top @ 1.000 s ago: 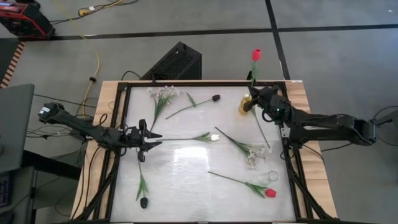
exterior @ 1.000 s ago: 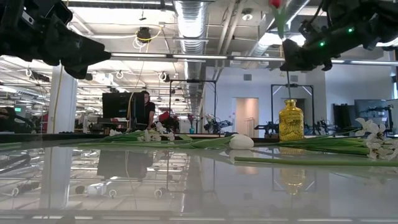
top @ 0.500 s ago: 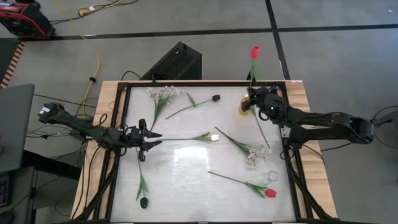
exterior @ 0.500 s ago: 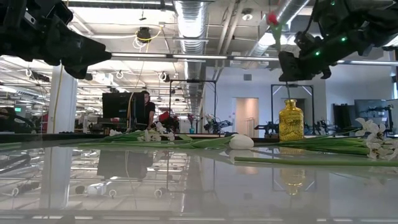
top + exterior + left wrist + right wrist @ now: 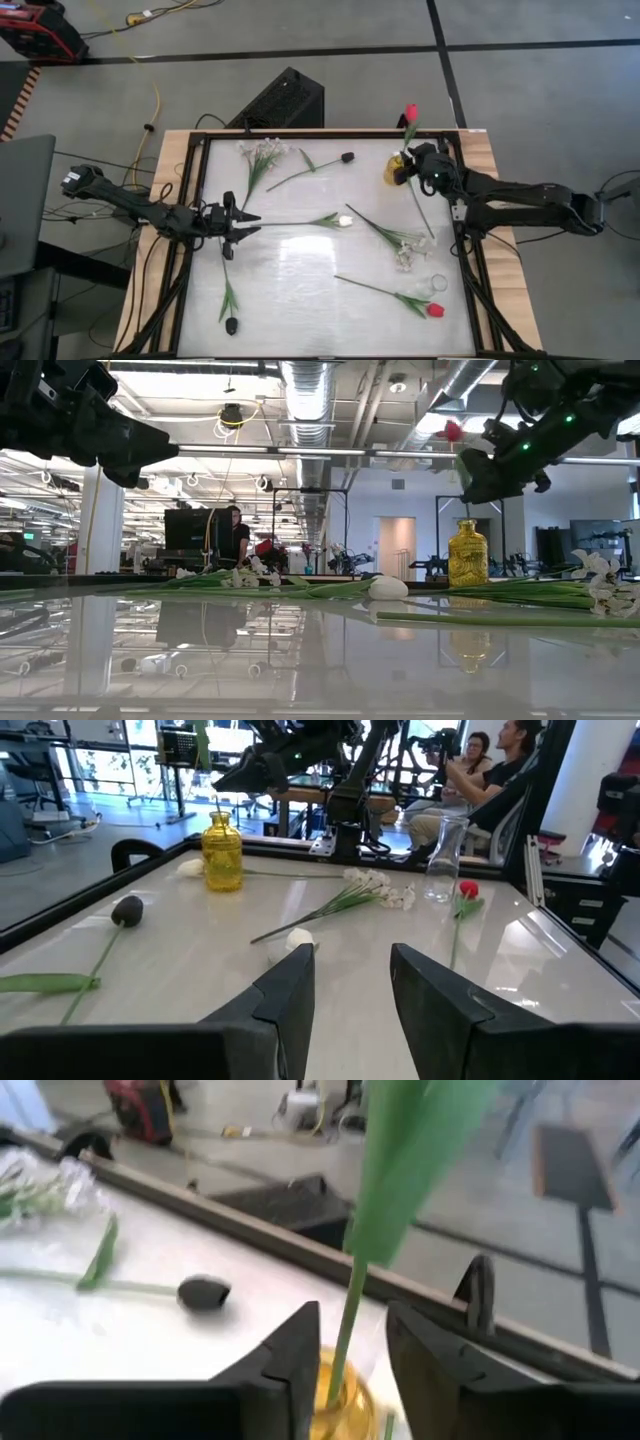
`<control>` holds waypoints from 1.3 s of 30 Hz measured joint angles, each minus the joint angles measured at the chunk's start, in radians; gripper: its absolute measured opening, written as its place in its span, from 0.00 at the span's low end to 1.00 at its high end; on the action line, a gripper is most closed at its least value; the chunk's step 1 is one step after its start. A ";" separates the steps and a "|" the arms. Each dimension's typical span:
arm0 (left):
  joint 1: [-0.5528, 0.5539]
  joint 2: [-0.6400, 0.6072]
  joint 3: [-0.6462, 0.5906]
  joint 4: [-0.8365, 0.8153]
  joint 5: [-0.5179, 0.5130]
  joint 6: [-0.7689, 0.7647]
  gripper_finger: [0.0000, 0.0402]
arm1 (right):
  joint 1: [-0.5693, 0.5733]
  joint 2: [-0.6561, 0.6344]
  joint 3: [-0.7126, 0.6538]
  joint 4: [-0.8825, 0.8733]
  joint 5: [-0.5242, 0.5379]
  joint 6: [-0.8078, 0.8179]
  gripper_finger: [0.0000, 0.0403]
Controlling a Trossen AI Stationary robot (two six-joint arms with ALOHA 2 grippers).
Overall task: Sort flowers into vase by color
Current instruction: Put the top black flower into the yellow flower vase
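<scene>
A red tulip (image 5: 410,112) stands with its green stem (image 5: 345,1325) in the yellow vase (image 5: 393,172) at the table's far right. My right gripper (image 5: 352,1348) is open just above the vase mouth; the stem passes through the gap between its fingers, touching neither as far as I can see. At the table's left edge my left gripper (image 5: 248,225) hovers level and open, holding nothing. It points along the table at a white tulip (image 5: 343,220) that lies on its side.
Lying flat on the table: a dark tulip (image 5: 347,157) and a white sprig (image 5: 262,152) at the far side, another dark tulip (image 5: 231,325) near left, a white sprig (image 5: 405,250), a red tulip (image 5: 435,310). A clear glass vase (image 5: 438,285) stands near right.
My right gripper has opened and let go of the red tulip's stem while tipping its fingers downward over the yellow vase. The tulip has slid down into the vase, so its head sits lower and leans to one side.
</scene>
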 joint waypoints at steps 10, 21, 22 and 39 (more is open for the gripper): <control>0.000 0.000 0.000 -0.001 -0.001 0.001 0.31 | 0.096 -0.011 0.157 -0.295 -0.213 0.056 0.58; 0.000 0.000 0.000 0.000 -0.001 0.004 0.31 | 0.416 0.072 0.269 -0.423 -0.336 0.305 0.55; 0.000 0.000 0.000 0.000 -0.001 0.004 0.31 | 0.453 0.094 0.280 -0.422 -0.339 0.324 0.55; 0.000 0.000 0.000 0.000 0.004 -0.021 0.31 | 0.587 0.725 0.684 -0.350 -0.269 0.344 0.50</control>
